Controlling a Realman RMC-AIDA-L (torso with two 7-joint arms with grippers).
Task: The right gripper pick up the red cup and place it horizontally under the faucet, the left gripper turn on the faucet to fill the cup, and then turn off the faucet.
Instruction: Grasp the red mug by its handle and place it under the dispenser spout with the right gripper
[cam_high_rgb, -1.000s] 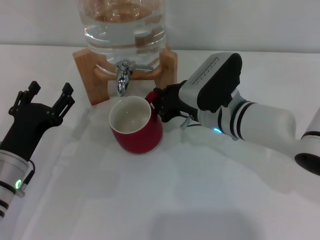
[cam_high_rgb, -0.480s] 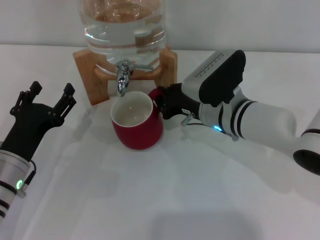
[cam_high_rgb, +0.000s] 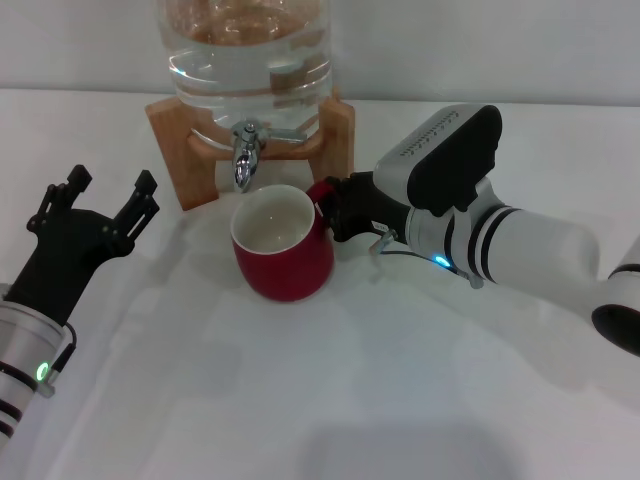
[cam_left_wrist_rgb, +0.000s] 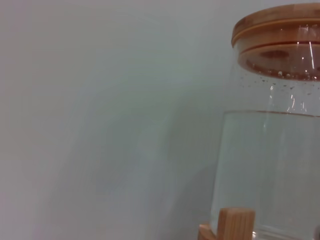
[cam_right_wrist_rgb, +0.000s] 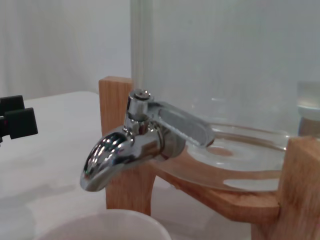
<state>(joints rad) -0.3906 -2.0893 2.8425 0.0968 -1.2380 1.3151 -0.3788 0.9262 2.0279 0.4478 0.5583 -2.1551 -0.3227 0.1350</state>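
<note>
On the left I keep the left tool (cam_high_rgb: 100, 195) parked over the white desk (cam_high_rgb: 330, 400), its prongs spread wide and holding nothing, well apart from the faucet (cam_high_rgb: 245, 155). I judge I am in the placing step: the red cup (cam_high_rgb: 282, 245) sits upright on the desk just in front of the wooden stand (cam_high_rgb: 170, 140) of the glass water dispenser (cam_high_rgb: 250, 50), with the spout over the far-left part of its rim rather than its middle. In the right wrist view the chrome faucet (cam_right_wrist_rgb: 135, 145) hangs above the white rim of the cup (cam_right_wrist_rgb: 107, 225), so the alignment looks nearly there. To the right, my right tool (cam_high_rgb: 335, 208) is closed on the cup's red handle. Next I would nudge the cup a little further under the spout, let go, then bring the left tool to the lever.
</note>
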